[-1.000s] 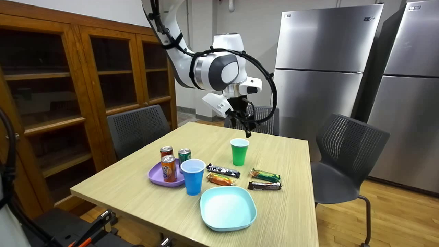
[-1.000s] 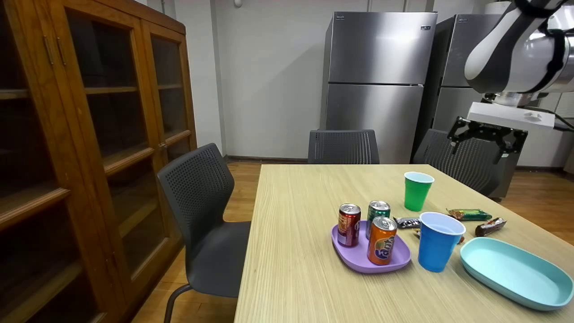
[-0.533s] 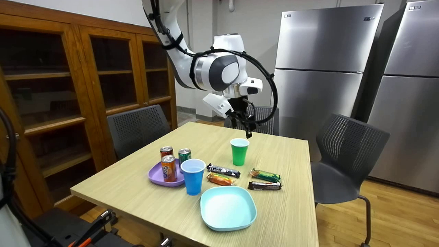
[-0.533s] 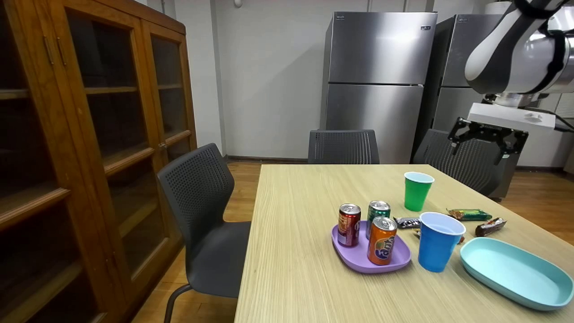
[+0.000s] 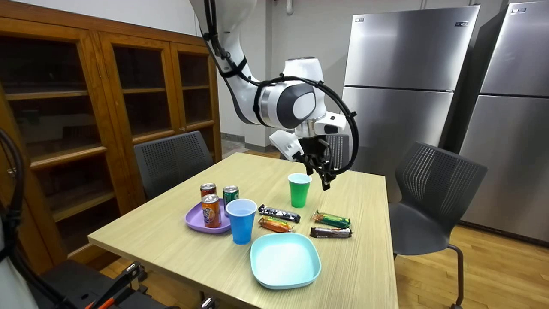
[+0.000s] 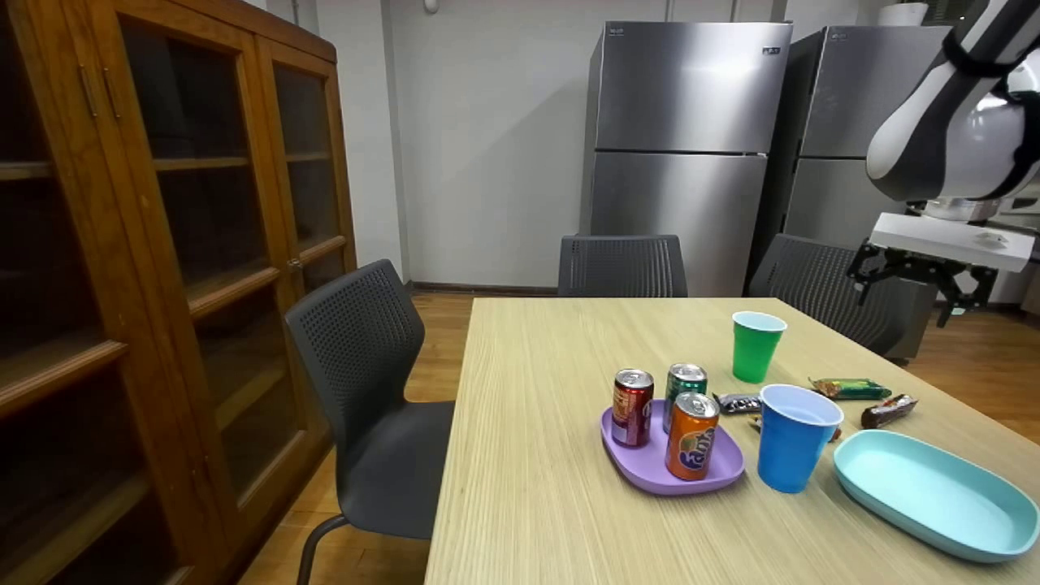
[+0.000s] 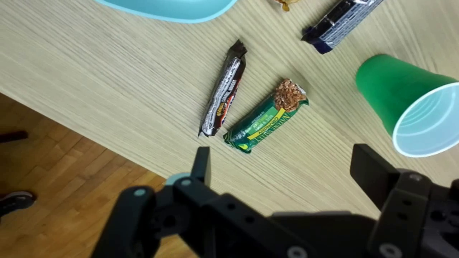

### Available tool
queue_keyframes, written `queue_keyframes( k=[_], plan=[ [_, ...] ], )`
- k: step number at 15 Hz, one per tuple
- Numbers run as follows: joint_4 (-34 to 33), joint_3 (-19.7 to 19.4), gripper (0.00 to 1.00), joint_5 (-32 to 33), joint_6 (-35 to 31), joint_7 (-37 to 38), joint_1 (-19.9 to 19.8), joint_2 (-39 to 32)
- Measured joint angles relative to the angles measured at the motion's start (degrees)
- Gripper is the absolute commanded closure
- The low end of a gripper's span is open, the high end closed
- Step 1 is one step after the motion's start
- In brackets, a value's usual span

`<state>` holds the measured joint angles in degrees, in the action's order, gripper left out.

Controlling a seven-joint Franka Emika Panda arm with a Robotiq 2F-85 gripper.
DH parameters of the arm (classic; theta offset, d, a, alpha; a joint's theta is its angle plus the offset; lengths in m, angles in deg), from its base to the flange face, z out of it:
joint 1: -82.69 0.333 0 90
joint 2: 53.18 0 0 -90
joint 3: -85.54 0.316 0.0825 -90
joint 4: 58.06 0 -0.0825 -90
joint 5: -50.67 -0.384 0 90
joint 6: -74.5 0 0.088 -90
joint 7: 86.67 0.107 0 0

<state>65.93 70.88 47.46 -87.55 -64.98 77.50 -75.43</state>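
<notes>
My gripper [image 7: 280,159] hangs above the table with its jaws wide apart and nothing between them. In an exterior view the gripper [image 5: 318,179] is just behind and to the right of the green cup [image 5: 299,195], which stands upright. Ahead of the fingers in the wrist view lies a green-wrapped granola bar [image 7: 263,123]. Beside it is a dark brown candy bar [image 7: 223,95]. A black-and-silver bar [image 5: 279,213] and an orange-wrapped bar [image 5: 275,224] lie side by side nearer the blue cup [image 5: 242,223]. No object is touched by the gripper.
A light-blue plate [image 5: 285,262] sits near the table's front edge. On a purple plate [image 6: 650,479] stand a red can [image 6: 632,410], a dark green can [image 6: 681,382] and an orange Fanta can [image 6: 692,439]. Chairs surround the table; one grey chair [image 5: 429,201] stands close on the right.
Over the last half second the arm and gripper have moved down and to the right in both exterior views. Before that they stayed nearly still. The objects on the table have not moved.
</notes>
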Motion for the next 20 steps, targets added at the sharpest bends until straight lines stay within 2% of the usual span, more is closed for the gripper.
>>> queue_keyframes(
  k=[13,20],
  plan=[
    [-9.5,-1.8,0.00,-2.1,0.9,6.0,0.1,-14.7],
    [-16.6,-2.1,0.00,-3.6,4.3,7.3,0.1,-21.9]
  ],
)
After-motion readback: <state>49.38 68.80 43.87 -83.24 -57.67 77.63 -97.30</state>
